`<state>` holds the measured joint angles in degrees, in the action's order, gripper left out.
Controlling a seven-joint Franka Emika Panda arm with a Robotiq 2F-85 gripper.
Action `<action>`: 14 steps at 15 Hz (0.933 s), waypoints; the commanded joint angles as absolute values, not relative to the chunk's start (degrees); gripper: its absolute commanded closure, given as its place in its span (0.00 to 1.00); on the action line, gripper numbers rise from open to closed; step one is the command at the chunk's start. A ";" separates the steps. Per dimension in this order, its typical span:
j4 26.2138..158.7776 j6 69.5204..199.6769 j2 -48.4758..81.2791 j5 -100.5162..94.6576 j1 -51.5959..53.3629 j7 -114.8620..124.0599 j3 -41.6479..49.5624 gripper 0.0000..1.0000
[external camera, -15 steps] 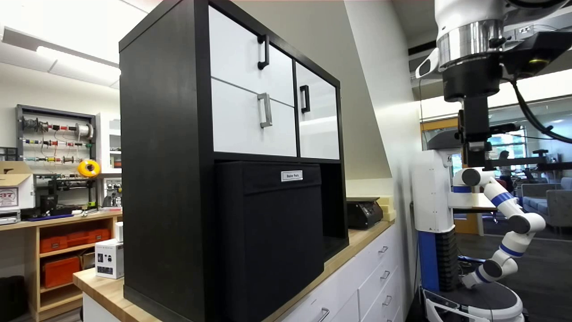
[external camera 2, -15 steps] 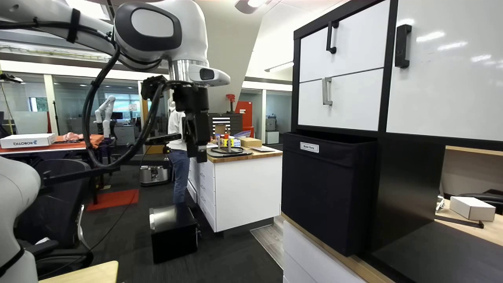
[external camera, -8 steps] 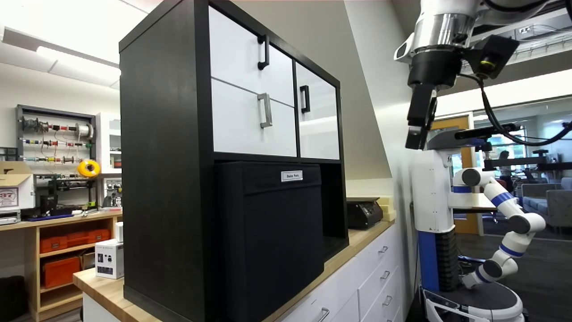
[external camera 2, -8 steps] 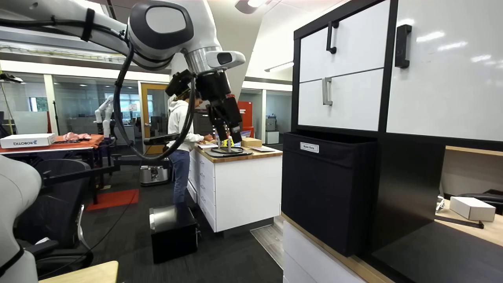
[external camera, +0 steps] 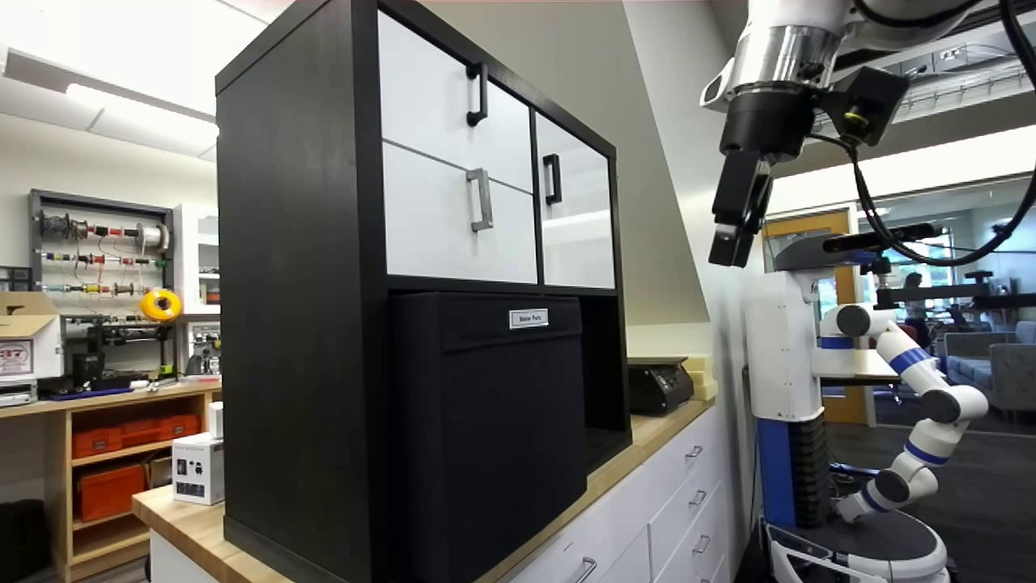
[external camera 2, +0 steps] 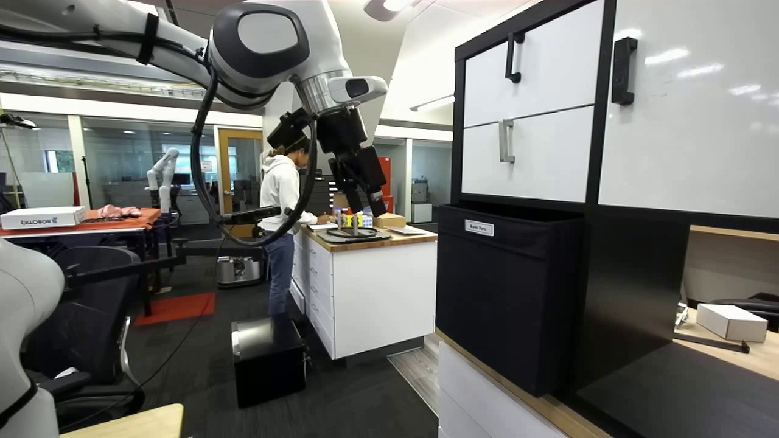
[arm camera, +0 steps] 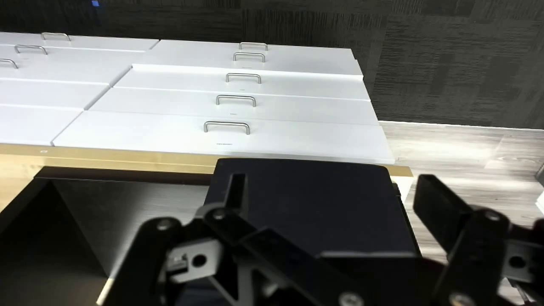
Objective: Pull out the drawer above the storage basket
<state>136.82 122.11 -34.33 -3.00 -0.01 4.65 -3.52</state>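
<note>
Two matching short white drawer fronts sit above the storage basket, flush in the black cabinet. The upper drawer (external camera: 429, 89) has a black bar handle (external camera: 479, 95); the lower drawer (external camera: 429, 219) has a grey metal handle (external camera: 481, 200). Both also show in an exterior view, upper drawer (external camera 2: 554, 67) and lower drawer (external camera 2: 548, 161). The black storage basket (external camera: 510, 421), with a pale tag, stands below; it also shows in the wrist view (arm camera: 314, 204). My gripper (external camera 2: 366, 205) is open, empty and tilted, well apart from the drawers. In the wrist view the gripper (arm camera: 329, 191) has its fingers wide apart.
A taller white panel (external camera: 576, 210) with a black handle is beside the drawers. The cabinet stands on a wooden counter (external camera: 615, 482) above white counter drawers (arm camera: 238, 114). A person (external camera 2: 281, 188) stands by a white island (external camera 2: 383, 292) behind the arm.
My arm has moved toward the cabinet. The gripper has gone from pointing straight down to tilted and has risen a little. The drawers and basket have not moved.
</note>
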 commanded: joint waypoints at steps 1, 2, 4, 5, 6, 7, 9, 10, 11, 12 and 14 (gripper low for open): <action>136.54 122.20 -33.89 -2.86 0.22 4.76 -3.43 0.00; 135.85 123.17 -32.73 -2.69 0.32 4.90 -3.54 0.00; 134.23 124.69 -30.74 -3.28 0.19 5.02 -3.92 0.00; 133.52 125.30 -29.93 -3.53 0.06 5.18 -4.11 0.00; 132.31 126.03 -28.89 -3.98 -0.09 5.24 -4.38 0.00; 131.44 126.71 -27.99 -4.10 -0.11 5.25 -4.47 0.00; 128.76 127.62 -25.60 -4.45 -0.14 4.97 -4.54 0.00; 127.13 127.98 -24.23 -4.83 -0.22 4.87 -4.56 0.00; 125.87 128.17 -23.19 -5.16 -0.27 4.82 -4.54 0.00; 123.89 128.43 -21.65 -5.70 -0.36 4.53 -4.44 0.00; 120.71 129.11 -19.05 -6.82 -0.41 3.81 -4.16 0.00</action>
